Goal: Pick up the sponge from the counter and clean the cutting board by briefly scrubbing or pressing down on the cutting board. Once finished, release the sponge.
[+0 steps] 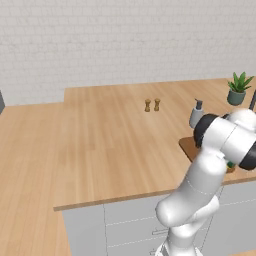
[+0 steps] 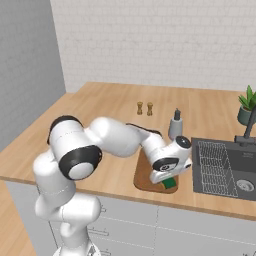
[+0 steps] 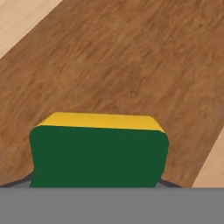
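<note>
The gripper pinches the sponge between its fingers, one on each side. The sponge sits low over the cutting board, near the board's front edge, close to the counter's front edge.

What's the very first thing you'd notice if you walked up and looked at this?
The big white robot arm bending low over the counter grabs the eye first. Its gripper, jaws shut on a green and yellow sponge, holds it right at the reddish-brown cutting board near the counter's front edge. Beside the board sits a dark sink, with a soap bottle just behind.
</note>
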### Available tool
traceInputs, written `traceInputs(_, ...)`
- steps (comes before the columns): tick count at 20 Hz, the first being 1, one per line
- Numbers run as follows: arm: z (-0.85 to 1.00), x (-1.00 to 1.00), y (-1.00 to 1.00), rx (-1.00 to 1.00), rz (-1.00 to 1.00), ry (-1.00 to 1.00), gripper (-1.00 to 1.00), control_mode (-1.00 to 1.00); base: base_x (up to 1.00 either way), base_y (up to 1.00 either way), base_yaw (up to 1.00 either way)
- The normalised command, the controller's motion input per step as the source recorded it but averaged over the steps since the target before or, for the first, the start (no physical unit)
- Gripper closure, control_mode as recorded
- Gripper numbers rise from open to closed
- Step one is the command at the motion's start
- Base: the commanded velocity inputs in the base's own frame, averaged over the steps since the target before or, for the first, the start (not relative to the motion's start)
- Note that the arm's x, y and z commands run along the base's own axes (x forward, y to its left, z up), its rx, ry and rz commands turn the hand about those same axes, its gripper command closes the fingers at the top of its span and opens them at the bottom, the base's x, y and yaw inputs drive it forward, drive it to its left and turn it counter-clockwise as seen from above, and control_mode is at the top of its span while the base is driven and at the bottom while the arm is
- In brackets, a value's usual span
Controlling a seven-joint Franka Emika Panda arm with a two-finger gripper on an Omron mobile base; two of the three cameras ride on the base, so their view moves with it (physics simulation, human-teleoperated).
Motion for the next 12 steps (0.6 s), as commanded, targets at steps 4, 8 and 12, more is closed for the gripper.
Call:
traceInputs(4, -0.17, 0.47, 0.00, 0.00, 0.00, -0.01, 1.00, -1.00, 0.00, 0.00, 0.00)
traceInputs(8, -0.22, 0.43, 0.05, 0.00, 0.00, 0.00, 1.00, -1.00, 0.00, 0.00, 0.00)
traceInputs(12, -0.43, 0.16, 0.13, 0.00, 0.00, 0.00, 1.00, -1.00, 0.00, 0.00, 0.00)
